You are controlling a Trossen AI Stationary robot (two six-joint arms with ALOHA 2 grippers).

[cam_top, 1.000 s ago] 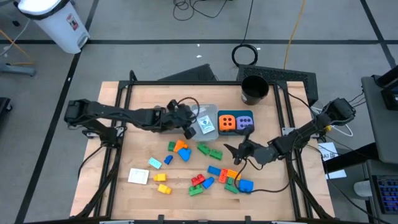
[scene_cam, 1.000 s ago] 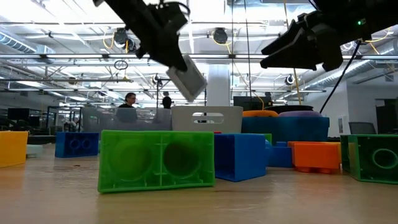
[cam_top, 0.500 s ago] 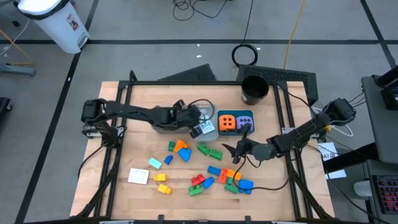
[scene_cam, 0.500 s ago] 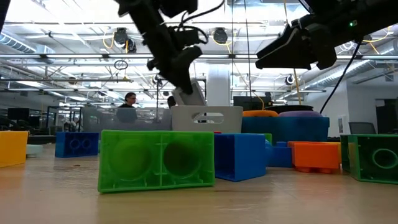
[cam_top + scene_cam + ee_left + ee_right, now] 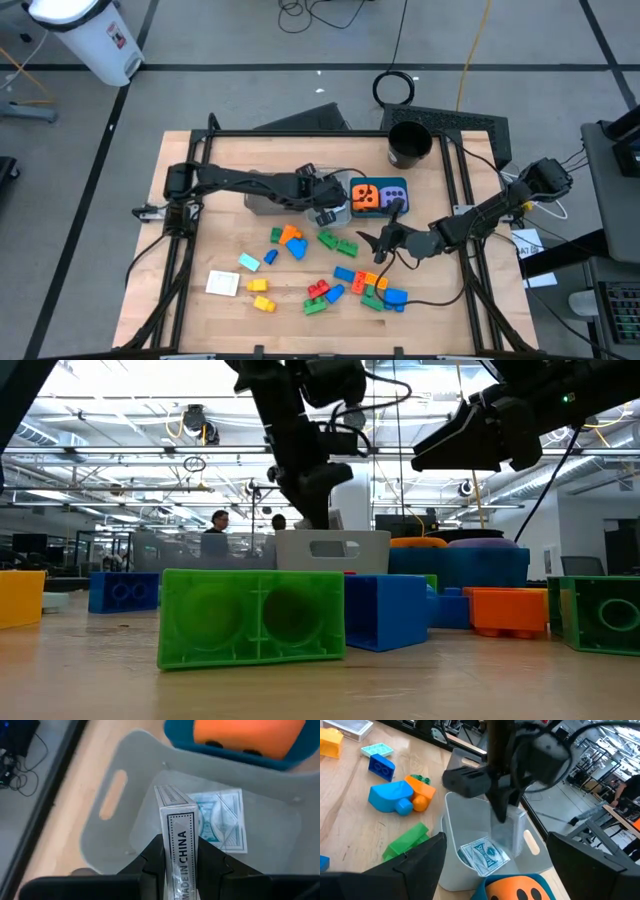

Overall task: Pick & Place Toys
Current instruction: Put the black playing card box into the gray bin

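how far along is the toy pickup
Early on. Done: one card pack lies in the grey bin, and two dotted cubes sit in the teal bin. In hand: the left end effector holds a card box over that grey bin. Left: the bricks scattered on the table.

You've got open tabletop on the left side, only a white card and a few bricks there. The left arm lies across the clear bin, blocking its mouth, and a brick cluster crowds the wood below the right gripper.
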